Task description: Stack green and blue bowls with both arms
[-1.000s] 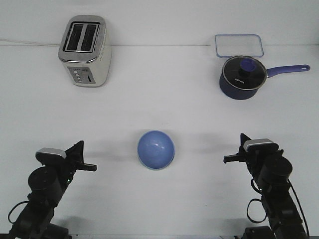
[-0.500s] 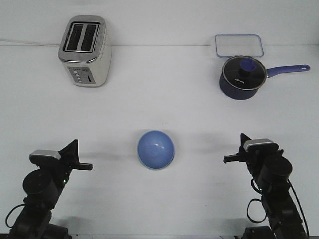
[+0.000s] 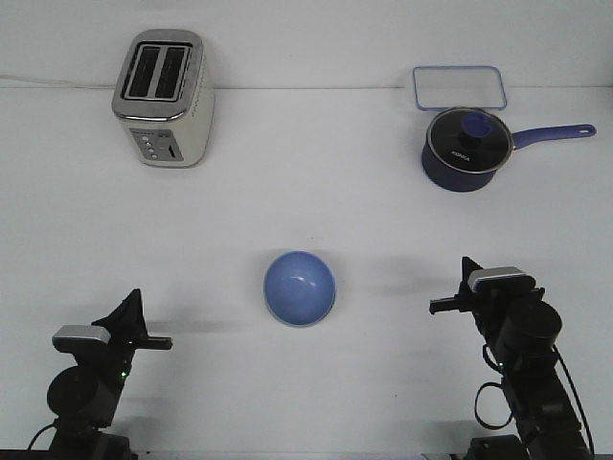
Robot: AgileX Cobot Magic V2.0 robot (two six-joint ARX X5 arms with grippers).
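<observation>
The blue bowl point(image 3: 300, 288) sits upright in the middle of the table, between the two arms. No green bowl shows on its own; a pale edge runs under the blue bowl's near rim, and I cannot tell what it is. My left gripper point(image 3: 165, 341) is low at the front left, well apart from the bowl and empty, its fingers showing as a broad pointed wedge. My right gripper point(image 3: 436, 307) is at the front right, also apart from the bowl and empty, its fingers together.
A silver toaster point(image 3: 162, 97) stands at the back left. A dark navy saucepan point(image 3: 465, 148) with a glass lid stands at the back right, its handle pointing right. A clear lidded container point(image 3: 458, 86) lies behind it.
My left arm has drawn back and down toward the table's front edge, away from the bowl. The right arm and the bowl have not moved.
</observation>
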